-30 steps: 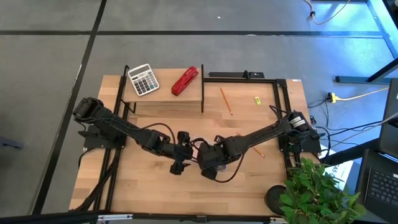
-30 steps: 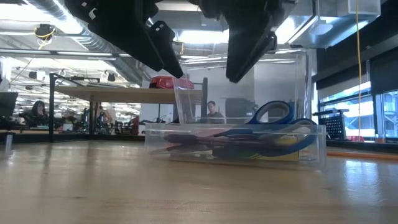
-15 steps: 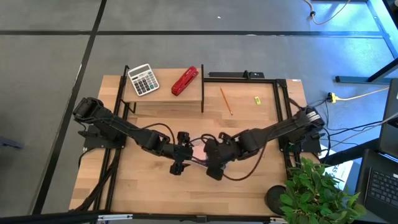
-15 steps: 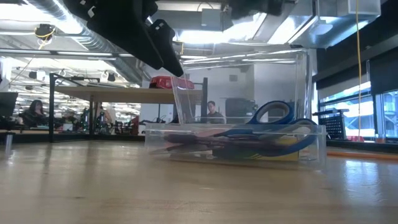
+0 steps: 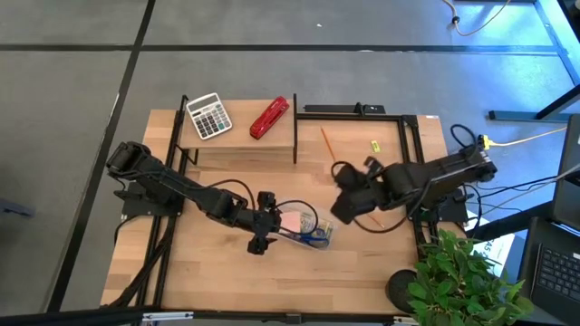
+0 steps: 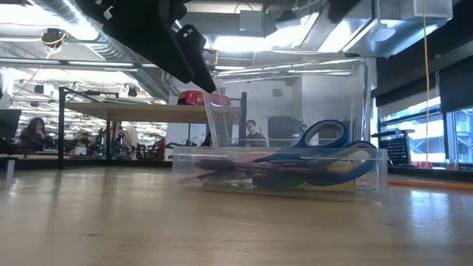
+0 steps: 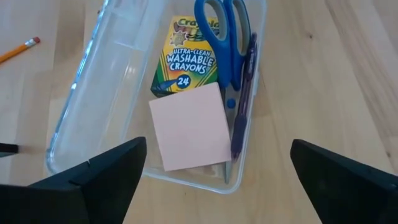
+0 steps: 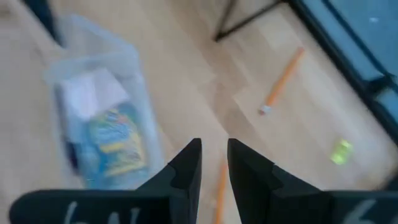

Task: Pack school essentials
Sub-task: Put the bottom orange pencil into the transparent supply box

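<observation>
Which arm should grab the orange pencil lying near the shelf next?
Right. The right hand sits nearest the thin orange pencil, empty. The left hand hovers open over the clear plastic box.

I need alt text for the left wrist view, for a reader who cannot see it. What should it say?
A clear plastic box on a wooden table holds a pink sticky-note pad, a crayon pack, blue-handled scissors and a dark pen. The open left gripper hangs above the box, and an orange pencil lies outside it.
</observation>
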